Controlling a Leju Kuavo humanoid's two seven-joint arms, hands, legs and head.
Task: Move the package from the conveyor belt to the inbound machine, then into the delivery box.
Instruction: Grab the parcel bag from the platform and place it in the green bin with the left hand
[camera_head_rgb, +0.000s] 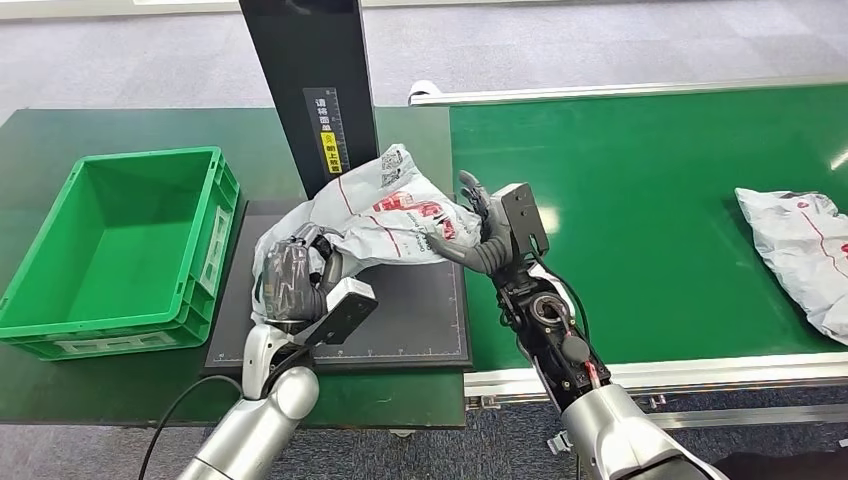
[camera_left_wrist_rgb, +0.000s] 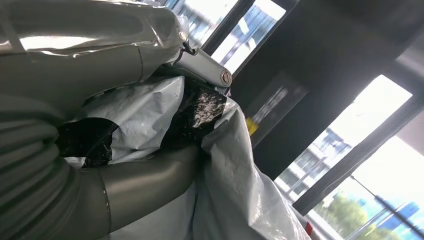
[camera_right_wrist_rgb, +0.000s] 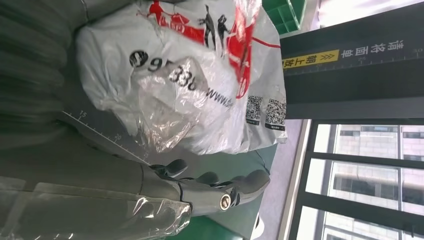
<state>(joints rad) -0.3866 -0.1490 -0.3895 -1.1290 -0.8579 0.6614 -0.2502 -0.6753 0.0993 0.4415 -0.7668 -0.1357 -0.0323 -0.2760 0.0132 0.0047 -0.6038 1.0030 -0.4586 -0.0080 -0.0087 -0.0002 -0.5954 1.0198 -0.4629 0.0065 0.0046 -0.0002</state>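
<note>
Step in hand: package (camera_head_rgb: 385, 210) over the inbound machine's black pad (camera_head_rgb: 420, 320), by its post (camera_head_rgb: 310, 80). Left robot hand (camera_head_rgb: 292, 278) grips its lower end; right robot hand (camera_head_rgb: 478, 228), fingers spread, rests against its other side. Next, likely: right releases, left carries it to the green delivery box (camera_head_rgb: 60, 310).

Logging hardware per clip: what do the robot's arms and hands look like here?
Both arms are silver, rounded shells, the right with exposed black joints. The right forearm carries red and black wiring; a black cable trails from the left arm. The left hand and right hand are dark grey with ribbed covers, each topped by a box-shaped wrist module.
</note>
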